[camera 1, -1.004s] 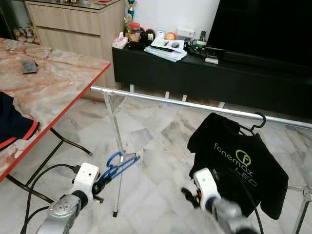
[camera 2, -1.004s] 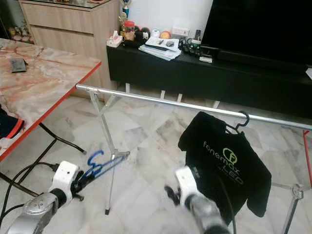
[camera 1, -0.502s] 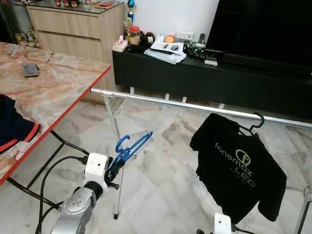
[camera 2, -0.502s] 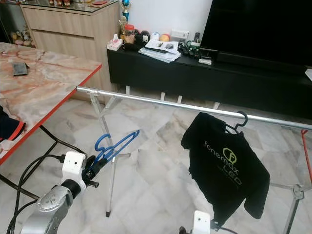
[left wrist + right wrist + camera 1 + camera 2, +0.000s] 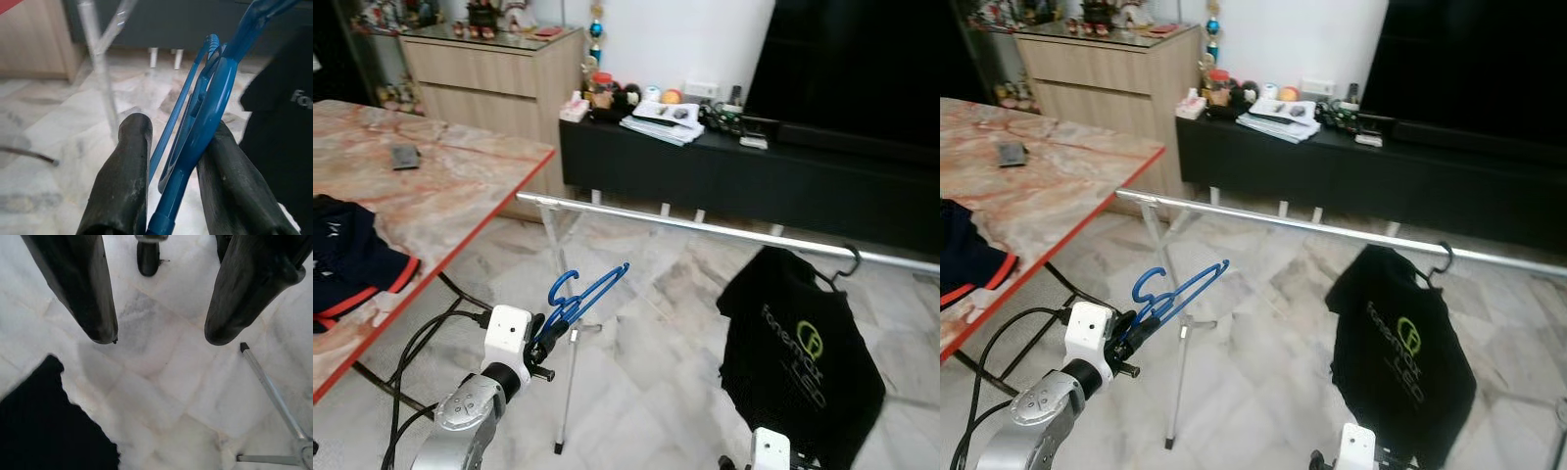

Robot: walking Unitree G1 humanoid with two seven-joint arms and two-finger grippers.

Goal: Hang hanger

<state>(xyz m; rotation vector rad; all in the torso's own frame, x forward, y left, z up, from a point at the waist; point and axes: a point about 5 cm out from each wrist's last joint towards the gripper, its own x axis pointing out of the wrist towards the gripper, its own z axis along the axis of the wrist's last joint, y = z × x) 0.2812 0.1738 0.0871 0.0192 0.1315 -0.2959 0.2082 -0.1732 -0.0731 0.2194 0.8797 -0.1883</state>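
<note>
A blue plastic hanger [image 5: 585,293] is held up at the lower left, my left gripper [image 5: 545,331] shut on its lower end; the left wrist view has the hanger [image 5: 205,122] pinched between both black fingers. Its hook points up and left, below and in front of the silver clothes rail [image 5: 705,226]. A black T-shirt [image 5: 803,362] with a green logo hangs on a black hanger at the rail's right part. My right gripper [image 5: 159,338] is open, low over the marble floor, its white wrist [image 5: 769,452] at the bottom edge.
A marble-top table with a red edge [image 5: 460,245] stands at the left, dark clothing [image 5: 347,264] lying on it. A black TV console [image 5: 754,171] with clutter runs along the back. Black cables [image 5: 416,343] hang from the left arm. The rail's stand leg [image 5: 566,392] is near the left gripper.
The camera has shifted, so the scene sits further right. The left gripper has lifted the blue hanger a little higher. The right arm has dropped to the bottom edge.
</note>
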